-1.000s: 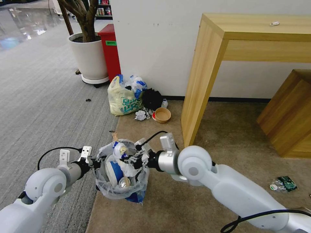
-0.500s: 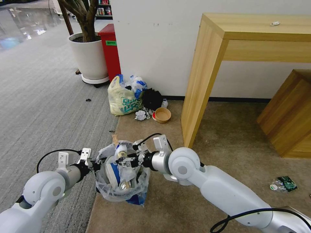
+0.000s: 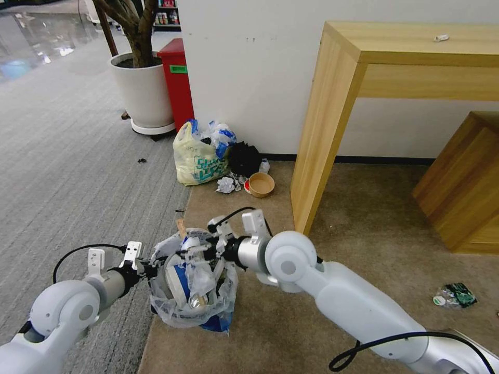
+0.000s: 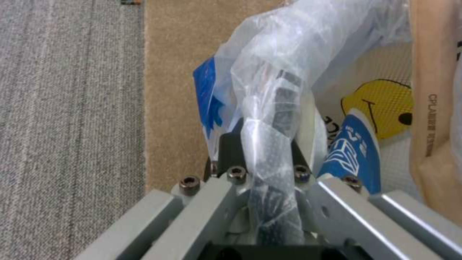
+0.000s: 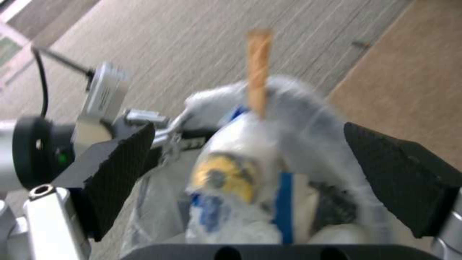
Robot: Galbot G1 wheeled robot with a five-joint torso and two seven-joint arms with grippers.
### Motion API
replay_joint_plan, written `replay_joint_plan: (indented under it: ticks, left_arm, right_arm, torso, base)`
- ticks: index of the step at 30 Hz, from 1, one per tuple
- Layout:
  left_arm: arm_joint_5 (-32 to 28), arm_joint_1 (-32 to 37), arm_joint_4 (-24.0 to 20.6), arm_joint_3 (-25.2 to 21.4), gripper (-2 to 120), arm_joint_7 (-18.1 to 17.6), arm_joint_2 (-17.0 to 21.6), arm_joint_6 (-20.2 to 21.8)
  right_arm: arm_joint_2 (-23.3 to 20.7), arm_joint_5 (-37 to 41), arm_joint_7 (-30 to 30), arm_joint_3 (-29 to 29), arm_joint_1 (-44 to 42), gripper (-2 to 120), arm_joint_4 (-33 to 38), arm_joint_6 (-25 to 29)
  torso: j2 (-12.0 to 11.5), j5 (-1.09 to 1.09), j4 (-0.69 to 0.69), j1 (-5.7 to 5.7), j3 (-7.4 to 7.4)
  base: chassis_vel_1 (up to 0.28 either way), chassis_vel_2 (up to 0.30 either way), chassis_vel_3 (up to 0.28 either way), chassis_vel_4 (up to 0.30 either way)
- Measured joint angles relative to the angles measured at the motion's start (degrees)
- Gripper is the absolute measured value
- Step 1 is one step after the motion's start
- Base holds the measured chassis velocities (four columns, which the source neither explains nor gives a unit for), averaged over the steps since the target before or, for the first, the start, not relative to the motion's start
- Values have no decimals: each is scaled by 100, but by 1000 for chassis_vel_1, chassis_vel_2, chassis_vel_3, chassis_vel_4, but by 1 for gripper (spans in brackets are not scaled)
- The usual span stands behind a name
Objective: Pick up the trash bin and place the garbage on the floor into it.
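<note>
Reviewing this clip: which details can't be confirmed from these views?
- Trash bin body: the head view has it wrapped by its plastic liner, so the black wall barely shows.
- What lies deep in the bin: covered by the paper cup and other litter.
- Left end effector fingertips: the left wrist view has them buried in liner plastic.
- Green wrapper on the floor: too small to identify.

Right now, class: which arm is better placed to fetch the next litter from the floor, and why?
Probably the right. The right end effector is open above the trash bin, while the left end effector is clamped on its rim, holding it up.
</note>
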Motion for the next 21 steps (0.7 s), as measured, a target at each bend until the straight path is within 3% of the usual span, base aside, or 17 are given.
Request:
replay_joint_plan:
  ticks: [10,14,16,18,21]
  left_arm:
    - [15,212,-72,-232,0,26,-105,0]
    - [57,322,-119,-312,0,48,-153,0]
    - [102,400,-168,-373,0,53,-226,0]
    - [117,431,-184,-394,0,53,-250,0]
    - [200,558,-238,-470,0,81,-313,0]
  right_arm:
    - [-304,-77,-245,683,-273,100,233,125]
    - [-463,-608,-669,1119,-577,100,280,500]
    - [-609,-1442,-1097,1581,-1012,100,258,701]
    - [-655,-1696,-1223,1713,-1173,100,230,768]
    - [-818,-3213,-1825,2238,-1937,100,29,1417]
  torso:
    - [0,0,0,0,0]
    - [0,1,0,0,0]
    - [0,0,0,0,0]
    - [0,1,-2,0,0]
    - [0,1,0,0,0]
  base:
    - [0,0,0,0]
    - [0,0,0,0]
    - [0,0,0,0]
    - [0,0,0,0]
    - [0,0,0,0]
